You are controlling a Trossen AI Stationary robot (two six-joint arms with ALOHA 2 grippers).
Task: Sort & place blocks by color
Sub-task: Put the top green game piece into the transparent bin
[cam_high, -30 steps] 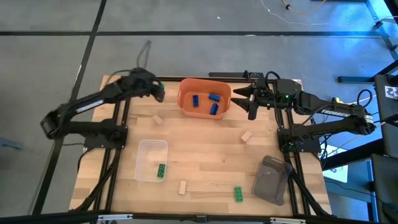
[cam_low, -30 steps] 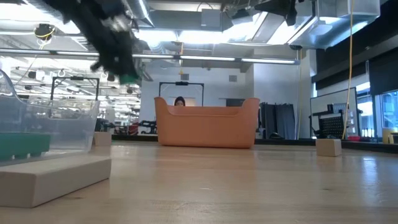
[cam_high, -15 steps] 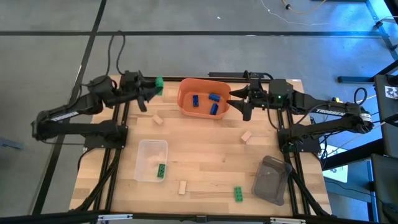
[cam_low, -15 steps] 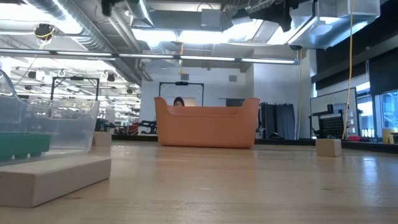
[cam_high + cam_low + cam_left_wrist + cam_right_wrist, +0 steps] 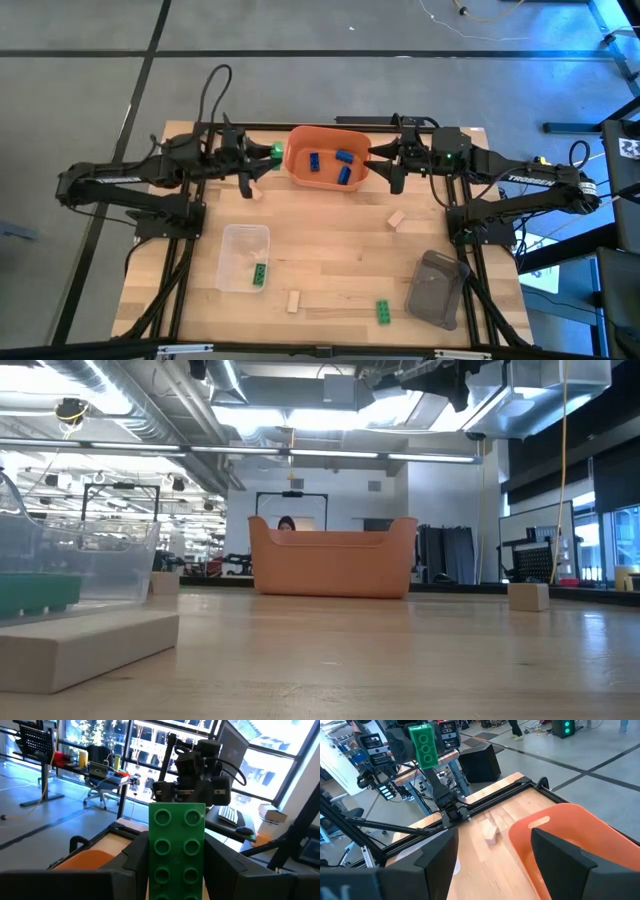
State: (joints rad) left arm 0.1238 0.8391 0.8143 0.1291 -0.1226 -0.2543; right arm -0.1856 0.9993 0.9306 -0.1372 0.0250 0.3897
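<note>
My left gripper (image 5: 262,158) is shut on a green block (image 5: 177,845) and hangs in the air just left of the orange bin (image 5: 296,168), which holds three blue blocks (image 5: 343,158). My right gripper (image 5: 385,165) is open at the bin's right rim with nothing between its fingers. A second green block (image 5: 259,274) lies in the clear tray (image 5: 243,235), and a third (image 5: 383,312) lies flat on the table near the front edge. Tan blocks (image 5: 254,190) (image 5: 397,220) (image 5: 293,300) lie flat on the table. My left gripper pinches the green block's two long sides (image 5: 150,855) between its two fingers (image 5: 134,865). The fingers are about level, point toward the table's right side and lie across the upright block. The block is lifted clear, studs facing sideways, and its upper end (image 5: 177,815) sticks up above the fingertips.
A grey tray (image 5: 437,290) sits at the front right. The middle of the wooden table (image 5: 330,250) is bare between the trays. Black frame rails (image 5: 190,230) run along both sides of the table.
My left gripper has swung with the green block from the far-left corner toward the orange bin, rising out of the low view and tipping up to about level. The block has stayed in its hold.
</note>
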